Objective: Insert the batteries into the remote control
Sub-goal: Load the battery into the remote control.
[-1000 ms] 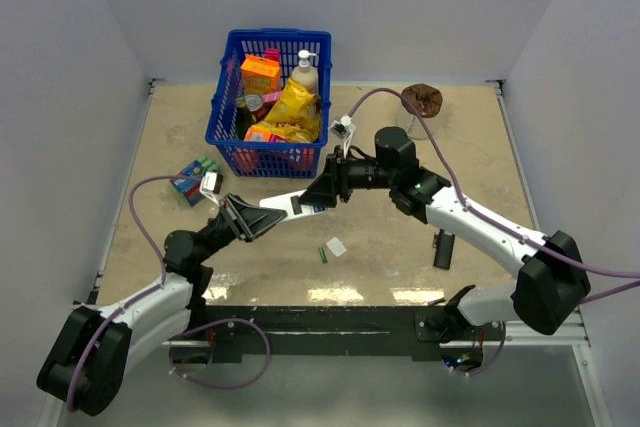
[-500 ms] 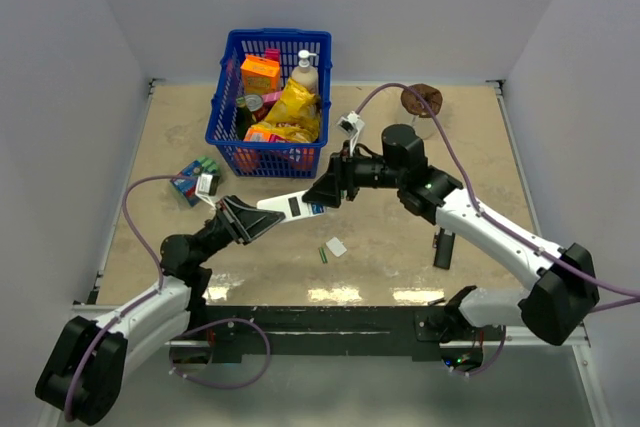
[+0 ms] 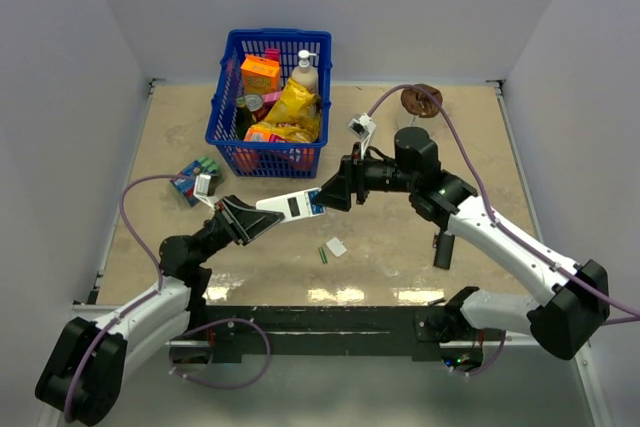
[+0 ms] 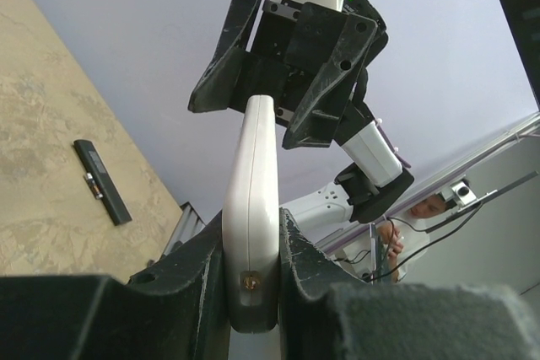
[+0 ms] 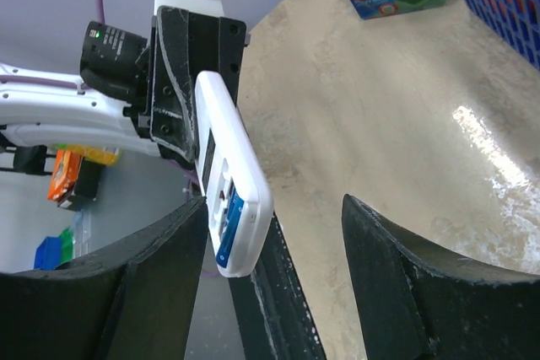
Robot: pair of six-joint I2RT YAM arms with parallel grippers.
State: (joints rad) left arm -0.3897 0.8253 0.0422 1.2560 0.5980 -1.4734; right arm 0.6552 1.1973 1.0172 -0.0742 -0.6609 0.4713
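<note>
My left gripper (image 3: 260, 218) is shut on the white remote control (image 3: 292, 205) and holds it above the table, its free end pointing right. In the left wrist view the remote (image 4: 251, 183) is clamped edge-on between my fingers. My right gripper (image 3: 336, 195) is open, its jaws on either side of the remote's free end. In the right wrist view the remote (image 5: 228, 166) lies close to my left finger, compartment open, with a blue battery (image 5: 229, 223) seated in it. A green battery (image 3: 323, 254) lies on the table beside a small white cover (image 3: 336, 246).
A blue basket (image 3: 228, 132) full of groceries stands at the back left. A sponge pack (image 3: 195, 179) lies left of it. A slim black remote (image 3: 443, 247) lies to the right under my right arm. A brown object (image 3: 421, 99) sits at the back right.
My right gripper has opened wider and moved slightly to the right, still around the remote's end. My left gripper still holds the remote in nearly the same place.
</note>
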